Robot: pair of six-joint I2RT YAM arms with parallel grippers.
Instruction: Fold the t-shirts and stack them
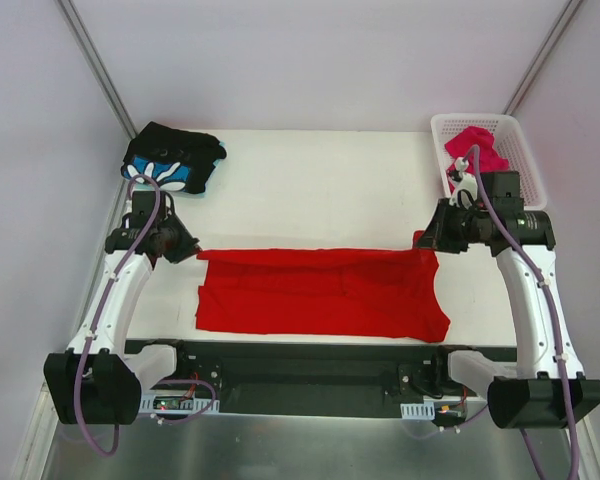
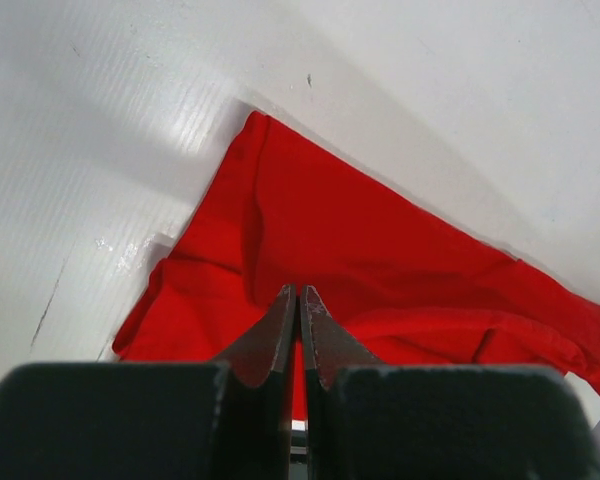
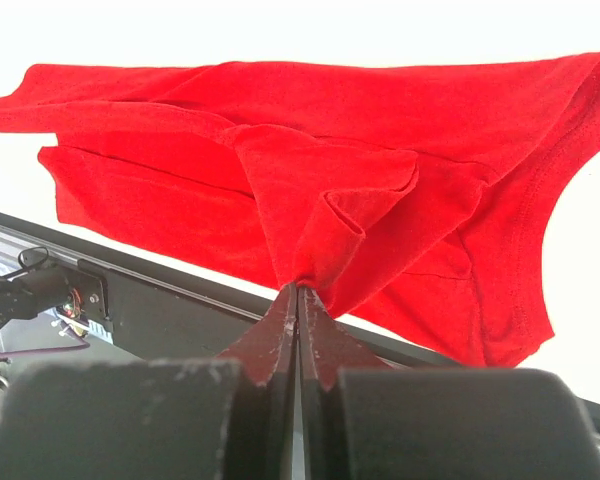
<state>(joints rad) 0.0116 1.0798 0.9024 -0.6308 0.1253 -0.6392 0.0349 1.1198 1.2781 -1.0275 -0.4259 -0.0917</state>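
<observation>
The red t-shirt [image 1: 320, 290] lies spread in a wide band near the table's front edge. My left gripper [image 1: 192, 250] is at its back left corner. In the left wrist view it [image 2: 298, 292] is shut, its tips in the red cloth [image 2: 360, 230] where the folds meet. My right gripper [image 1: 423, 240] is at the back right corner. In the right wrist view it [image 3: 298, 288] is shut on a bunched fold of the red shirt [image 3: 280, 130], lifted off the table. The black flower-print t-shirt [image 1: 175, 160] lies at the back left. The magenta-pink t-shirt [image 1: 477, 150] is in the basket.
The white lattice basket [image 1: 525, 165] stands at the back right corner, just behind my right arm. A black frame rail [image 1: 310, 360] runs along the table's near edge and also shows in the right wrist view [image 3: 130, 270]. White walls enclose the table.
</observation>
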